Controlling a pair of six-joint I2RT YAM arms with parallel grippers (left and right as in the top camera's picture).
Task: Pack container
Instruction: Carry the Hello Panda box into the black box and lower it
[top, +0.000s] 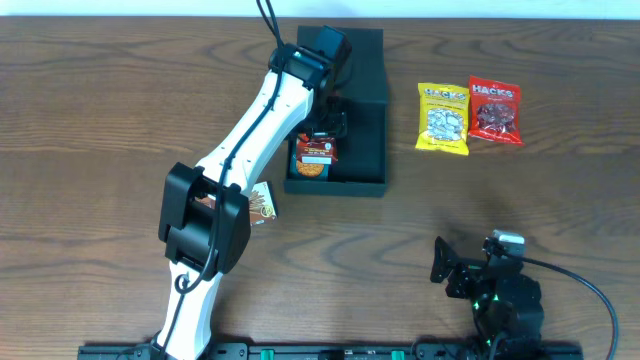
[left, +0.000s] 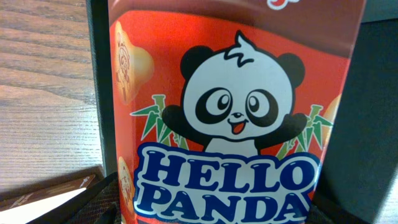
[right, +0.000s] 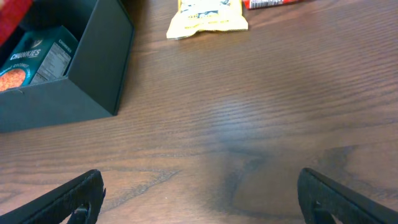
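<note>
Container (top: 365, 130) holds one carton (right: 37, 59); left tool (top: 325, 125) grips Hello Panda box (left: 230, 112) over it, right tool (right: 199, 193) open; yellow packet (top: 443, 118), red packet (top: 495, 112) remain.

We are seeing 2 snack bags lying side by side on the wooden table (top: 90, 120): a yellow Hacks bag (top: 443, 118) just beside a red Hacks bag (top: 495, 112). A small brown packet (top: 264, 203) is lying well apart.

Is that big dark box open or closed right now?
Open. Nothing covers the top of the box, and a cookie carton lying inside shows plainly from above.
</note>
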